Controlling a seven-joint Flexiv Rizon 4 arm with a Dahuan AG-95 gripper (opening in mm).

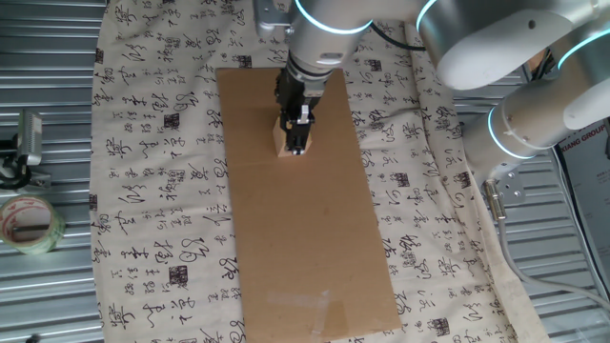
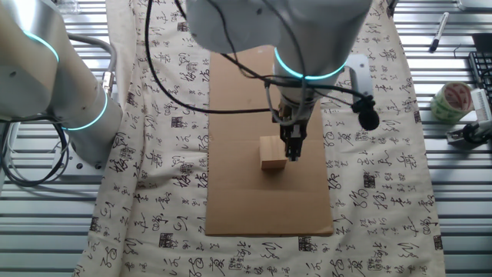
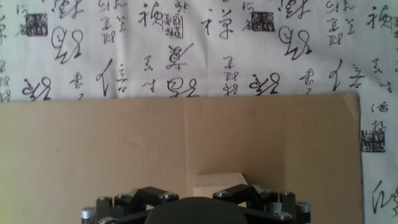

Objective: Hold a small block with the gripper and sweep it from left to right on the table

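The small block (image 1: 282,140) is a pale tan wooden cube on the brown cardboard sheet (image 1: 305,238) of the table, near the sheet's far end. My gripper (image 1: 298,143) reaches straight down and its black fingers are open above the block, with the block resting on the cardboard. In the other fixed view the gripper (image 2: 293,154) sits at the right edge of the block (image 2: 270,152). In the hand view only the block's top (image 3: 216,182) shows above the gripper body; the fingertips are hidden.
Cream calligraphy cloth (image 1: 162,171) surrounds the cardboard, with ribbed grey metal (image 1: 48,86) beyond. A tape roll (image 1: 29,224) and a clamp lie on the metal at the left. The arm's base (image 1: 534,114) stands at the right.
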